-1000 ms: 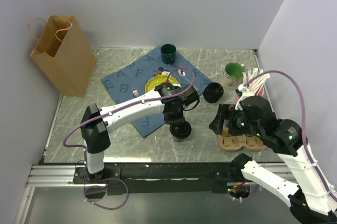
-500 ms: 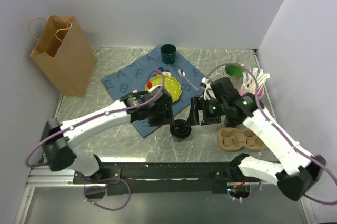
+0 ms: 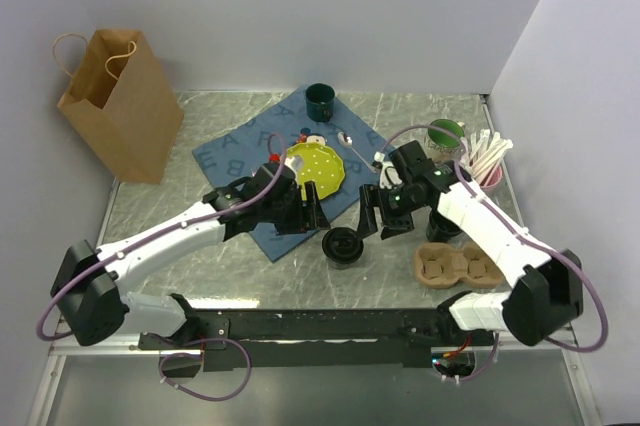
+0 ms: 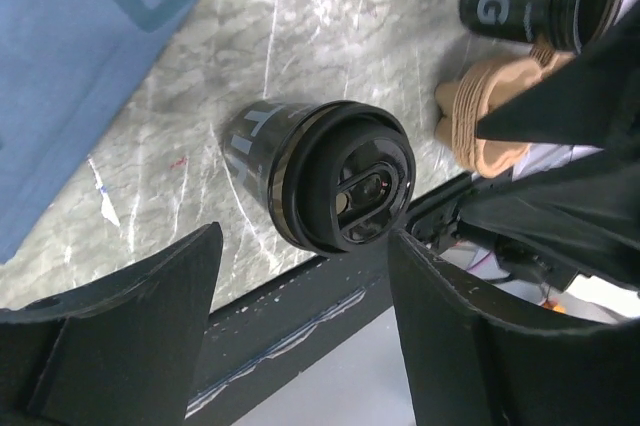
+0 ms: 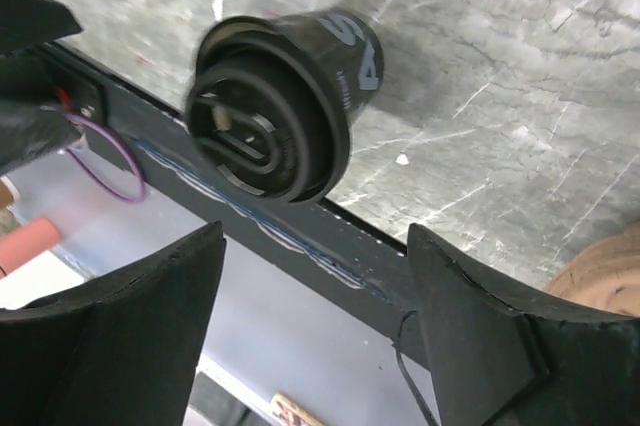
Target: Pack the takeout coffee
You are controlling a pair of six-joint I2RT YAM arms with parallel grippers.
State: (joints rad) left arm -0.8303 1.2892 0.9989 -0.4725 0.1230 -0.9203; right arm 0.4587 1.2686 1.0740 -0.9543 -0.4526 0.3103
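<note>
One takeout coffee cup, black with a round black lid, stands on the marble table between my two grippers, touched by neither. The left wrist view has it ahead of my open left gripper, lid towards the camera. My left gripper sits just to its left, over the blue cloth's edge. My right gripper is open just right of the cup, nothing between its fingers. A second black cup shows by the brown pulp carrier; the right arm partly hides it from above.
A brown paper bag stands at the back left. The blue lettered cloth carries a yellow-green plate and a spoon. A dark green mug, a green-lined mug and a pink holder of sticks stand behind.
My left gripper opened and drew back to the left, off the cup. The right arm swung in from the carrier to the cup's right side, its jaws narrowing slightly.
</note>
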